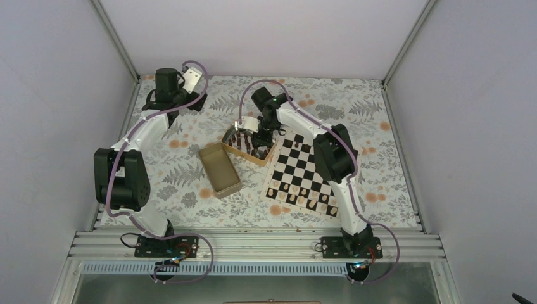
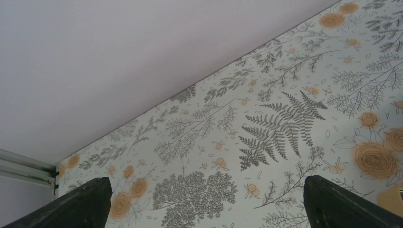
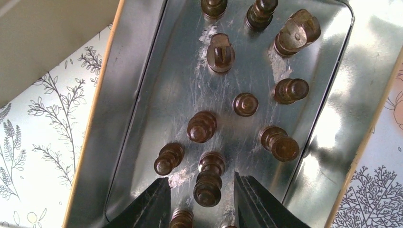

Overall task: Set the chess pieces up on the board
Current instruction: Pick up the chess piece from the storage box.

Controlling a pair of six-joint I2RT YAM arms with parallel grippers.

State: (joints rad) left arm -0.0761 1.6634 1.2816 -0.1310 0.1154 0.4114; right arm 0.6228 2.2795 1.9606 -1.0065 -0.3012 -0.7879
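Jaws of the right arm stand open, one finger on each side of a dark chess piece, with a small gap showing on both sides, at 6 o'clock in the right wrist view. About ten more dark chess pieces are scattered around it, from 12 o'clock down to 6 o'clock, all inside a shiny golden tin.

From overhead, that tin sits at 10 o'clock from the board, just beside its far left corner. Pale pieces line the board's 6 o'clock edge. A second golden tin lies at 8 o'clock from the first, close beside it.

Jaws of the left arm are spread wide, with only the floral counter between them. They are at 11 o'clock in the overhead view, well apart from the board.
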